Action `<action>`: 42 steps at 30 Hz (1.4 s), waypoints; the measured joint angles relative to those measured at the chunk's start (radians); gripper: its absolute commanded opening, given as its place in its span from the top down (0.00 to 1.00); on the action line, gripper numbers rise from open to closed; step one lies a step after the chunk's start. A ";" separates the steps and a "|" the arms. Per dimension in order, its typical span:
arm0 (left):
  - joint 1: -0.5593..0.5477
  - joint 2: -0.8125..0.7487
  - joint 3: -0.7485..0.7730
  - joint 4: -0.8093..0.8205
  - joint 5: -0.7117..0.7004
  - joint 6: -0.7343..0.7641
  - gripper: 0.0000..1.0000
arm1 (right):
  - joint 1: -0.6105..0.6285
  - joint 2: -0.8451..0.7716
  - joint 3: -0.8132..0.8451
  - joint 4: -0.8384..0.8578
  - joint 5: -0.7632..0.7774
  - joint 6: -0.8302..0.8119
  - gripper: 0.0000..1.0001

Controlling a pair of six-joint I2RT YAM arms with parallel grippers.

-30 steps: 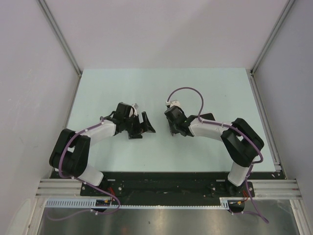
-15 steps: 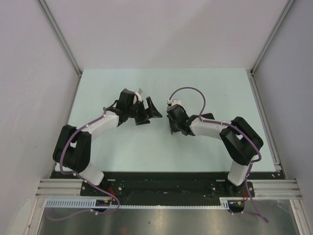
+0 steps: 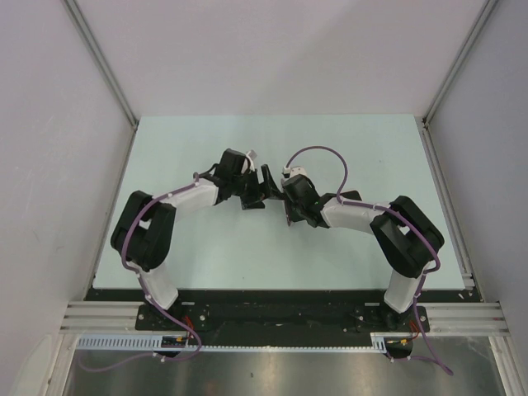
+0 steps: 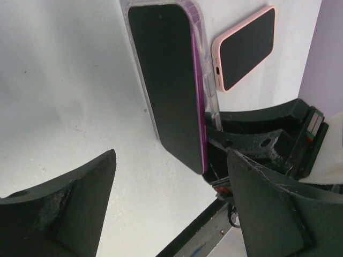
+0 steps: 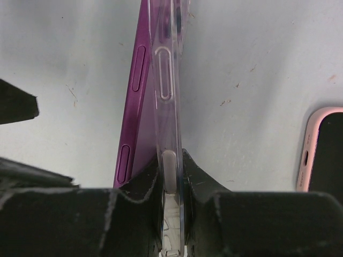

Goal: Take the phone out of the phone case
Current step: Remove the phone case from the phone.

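1. Top external: high above and behind the arm bases, looking down, far enough back to take in the whole desk (image 3: 206, 148) and both arms.
2. Left wrist: close in, looking out between the left end effector (image 4: 170, 160) fingers, square onto the phone (image 4: 169, 85) screen.
3. Right wrist: even tighter, sighting straight along the case (image 5: 167, 80) edge.
4. Both wrist views catch the pink phone (image 4: 244, 48) on the desk.
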 measured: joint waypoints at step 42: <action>-0.142 0.225 0.435 -0.413 -0.378 -0.033 0.61 | -0.010 -0.011 -0.017 0.024 0.006 0.079 1.00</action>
